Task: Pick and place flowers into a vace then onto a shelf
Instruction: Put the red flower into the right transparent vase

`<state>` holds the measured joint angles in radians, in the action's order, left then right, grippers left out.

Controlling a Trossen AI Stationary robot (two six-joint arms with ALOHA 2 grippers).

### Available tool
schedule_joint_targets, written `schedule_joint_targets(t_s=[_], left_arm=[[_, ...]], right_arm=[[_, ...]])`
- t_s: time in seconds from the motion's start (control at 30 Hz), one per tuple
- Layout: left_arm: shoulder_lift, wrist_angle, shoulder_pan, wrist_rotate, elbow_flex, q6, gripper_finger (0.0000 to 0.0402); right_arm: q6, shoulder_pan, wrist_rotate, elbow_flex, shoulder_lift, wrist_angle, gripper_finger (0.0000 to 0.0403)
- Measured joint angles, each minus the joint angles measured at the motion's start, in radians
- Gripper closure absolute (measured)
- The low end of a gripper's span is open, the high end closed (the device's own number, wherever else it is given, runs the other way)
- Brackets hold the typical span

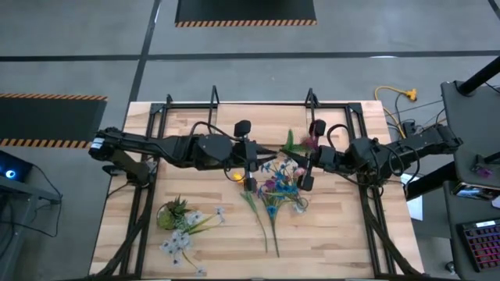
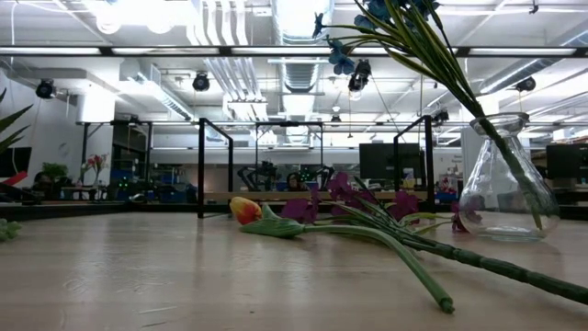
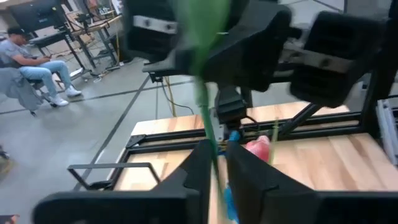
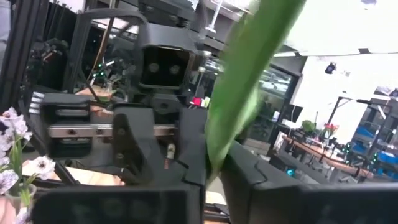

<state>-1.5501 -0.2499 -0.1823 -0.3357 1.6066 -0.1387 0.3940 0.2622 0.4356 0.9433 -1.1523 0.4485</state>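
The left gripper point(image 1: 251, 158) reached in from the left above mid-surface point(image 1: 328, 242), its jaws clenched on one green flower stem point(image 3: 208, 127). Just beside it, one clear vase point(image 2: 508, 179) stood holding blue flowers point(image 1: 275, 187). The right gripper point(image 1: 306, 165) met it from the right, jaws clenched on that stem too.

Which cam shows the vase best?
Low view: the vase stands upright on the table at the right, its whole glass outline visible with blue flowers in it. High view shows only a faint glint under the bouquet. Neither wrist view shows it.
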Motion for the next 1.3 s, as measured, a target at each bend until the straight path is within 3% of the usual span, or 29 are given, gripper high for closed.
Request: schedule_joint_targets(t_s=[0.23,0.37,0.83,1.0,1.3], left_arm=[[0.004,-0.040,-0.001,0.013,0.000,-0.017,0.0270],[0.029,-0.094,-0.004,0.017,-0.001,0.011,0.0241],[0.116,-0.152,-0.003,-0.009,-0.050,0.070,0.0235],[0.129,-0.152,0.000,-0.017,-0.077,0.070,0.0235],[0.131,-0.159,0.000,-0.040,-0.083,0.070,0.0235]], right_arm=[[0.006,0.000,0.063,-0.002,0.036,-0.013,0.0390],[0.003,0.000,0.076,-0.001,0.113,-0.047,0.0390],[-0.147,0.050,0.047,0.033,0.374,-0.279,0.0391],[-0.247,0.056,-0.079,0.113,0.366,-0.385,0.0391],[-0.448,0.057,-0.182,0.338,0.257,-0.787,0.0391]])
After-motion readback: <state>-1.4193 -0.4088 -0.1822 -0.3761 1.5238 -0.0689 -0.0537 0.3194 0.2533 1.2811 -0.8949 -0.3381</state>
